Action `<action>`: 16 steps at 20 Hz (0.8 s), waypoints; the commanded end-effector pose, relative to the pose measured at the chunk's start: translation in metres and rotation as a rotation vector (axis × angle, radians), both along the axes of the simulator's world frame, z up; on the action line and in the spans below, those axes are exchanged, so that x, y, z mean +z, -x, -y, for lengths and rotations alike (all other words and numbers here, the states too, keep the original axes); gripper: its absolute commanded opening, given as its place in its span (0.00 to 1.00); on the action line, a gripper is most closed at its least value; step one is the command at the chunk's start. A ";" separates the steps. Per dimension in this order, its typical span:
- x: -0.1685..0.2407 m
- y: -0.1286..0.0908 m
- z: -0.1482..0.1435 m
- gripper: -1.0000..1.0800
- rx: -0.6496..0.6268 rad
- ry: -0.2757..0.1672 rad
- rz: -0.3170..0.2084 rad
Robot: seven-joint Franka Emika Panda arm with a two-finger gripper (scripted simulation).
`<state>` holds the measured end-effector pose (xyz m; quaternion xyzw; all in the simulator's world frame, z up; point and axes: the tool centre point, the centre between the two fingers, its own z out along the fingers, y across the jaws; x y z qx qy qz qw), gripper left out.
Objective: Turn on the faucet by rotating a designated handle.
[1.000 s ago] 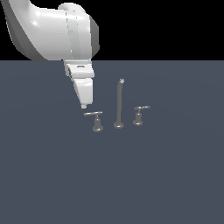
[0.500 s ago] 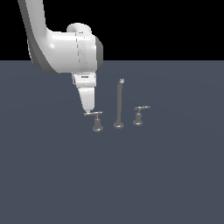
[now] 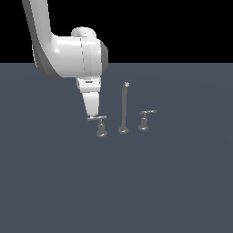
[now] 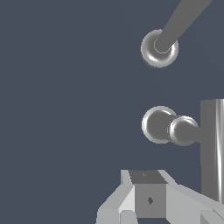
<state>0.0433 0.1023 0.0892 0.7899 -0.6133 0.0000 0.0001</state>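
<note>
Reaching down at the middle left of the outside view, the claw (image 3: 92, 113) has its tip touching one end of the handle (image 3: 97, 118). I cannot tell if the claw is open or closed. The tall spout (image 3: 124, 108) stands just beside it. Next, I think the claw must push the bar sideways to turn it.

flat dark blue-grey floor (image 3: 173, 191), plain black backdrop (image 3: 173, 27) above it

light: even, dim, flat render | shadows: none showing on floor (image 3: 116, 182) | glare: highlights glinting on handle (image 4: 181, 130) beside gripper (image 4: 148, 205) | blur: none
</note>
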 end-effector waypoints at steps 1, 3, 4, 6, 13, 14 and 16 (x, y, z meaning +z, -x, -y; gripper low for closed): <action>0.000 0.003 -0.001 0.00 0.000 0.000 0.000; 0.000 0.009 -0.003 0.00 0.000 0.000 0.000; 0.000 0.013 -0.004 0.00 0.000 0.000 0.000; 0.000 0.019 -0.006 0.00 0.000 0.000 0.000; 0.000 0.028 -0.007 0.00 -0.005 -0.002 0.009; 0.000 0.031 -0.006 0.00 -0.005 -0.002 0.009; 0.000 0.037 -0.004 0.00 -0.004 -0.002 0.008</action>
